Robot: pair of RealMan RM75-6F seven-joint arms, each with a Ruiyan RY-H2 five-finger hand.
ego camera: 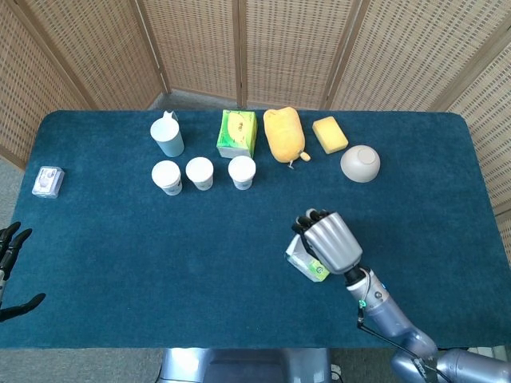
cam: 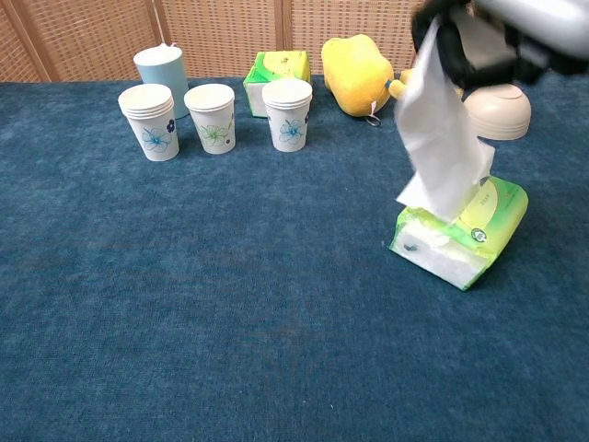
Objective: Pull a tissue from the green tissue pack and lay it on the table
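The green tissue pack (cam: 460, 241) lies on the blue table at the right, mostly hidden under my right hand in the head view (ego camera: 305, 263). My right hand (cam: 502, 32) (ego camera: 327, 242) is raised above the pack and pinches a white tissue (cam: 440, 143). The tissue hangs down from the fingers, its lower end still at the pack's opening. My left hand (ego camera: 11, 267) is held above the table's near left edge with fingers spread and nothing in it.
Three paper cups (cam: 219, 115) stand in a row at the back left, with a light blue jug (cam: 159, 67) behind. A green box (cam: 276, 78), yellow plush (cam: 356, 62), yellow sponge (cam: 433, 86), white bowl (cam: 497, 108) and a small packet (ego camera: 48, 181) also lie about.
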